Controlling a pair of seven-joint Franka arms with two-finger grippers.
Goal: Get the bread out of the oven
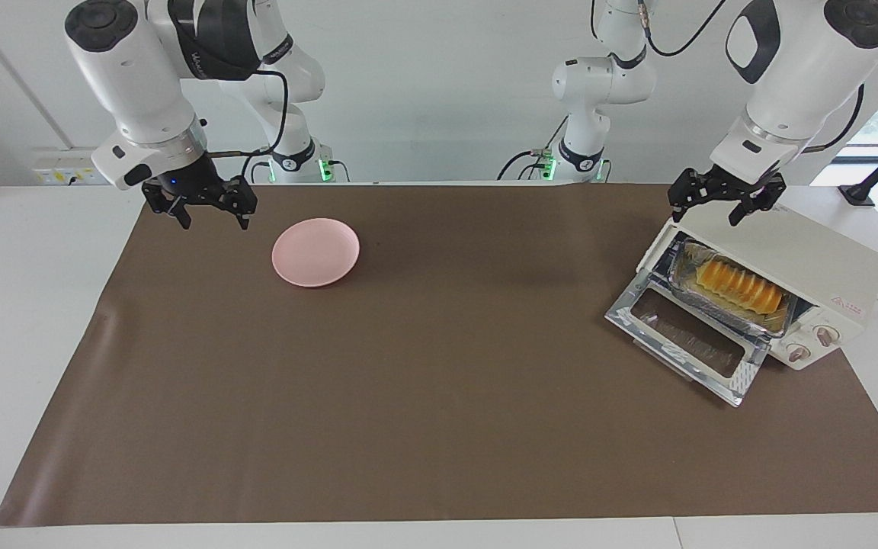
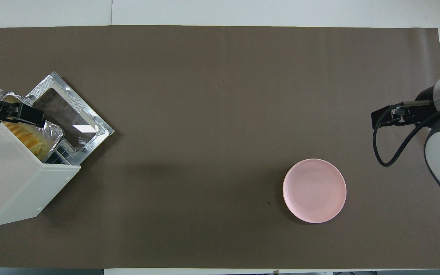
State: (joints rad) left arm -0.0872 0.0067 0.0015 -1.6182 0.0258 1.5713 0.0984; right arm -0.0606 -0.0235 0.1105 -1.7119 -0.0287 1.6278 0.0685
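Oven: the cream-white boxy countertop toaster oven (image 1: 789, 267) sits at the right of the facing view and the lower left of the overhead view, at the left arm's end of the table, turned at an angle. Two pinkish knobs show on its front panel.
Oven door: the glass door in a shiny metal frame (image 1: 687, 343) lies folded down flat in front of the oven, fully open.
Bread: the small golden-yellow ridged loaf (image 1: 736, 288) lies inside the open oven, resting in a rectangular silver foil tray (image 1: 683, 263) on the rack. In the overhead view only part of the loaf (image 2: 25, 135) shows under the oven's top edge.
Left gripper: the black two-finger left gripper (image 1: 721, 200) hangs in the air over the oven's top edge above the opening, at the upper right of the facing view. Its fingers are spread apart, holding nothing.
Right gripper: the black two-finger right gripper (image 1: 210, 210) hangs at the upper left of the facing view, over the brown mat near the plate. Its fingers are parted and empty.
Plate: the round pink plate (image 1: 315, 252) rests on the mat left of centre in the facing view, with nothing on it, well apart from the oven.
Table cover: a brown rectangular mat (image 1: 439, 427) spreads over the white table (image 1: 20, 305).
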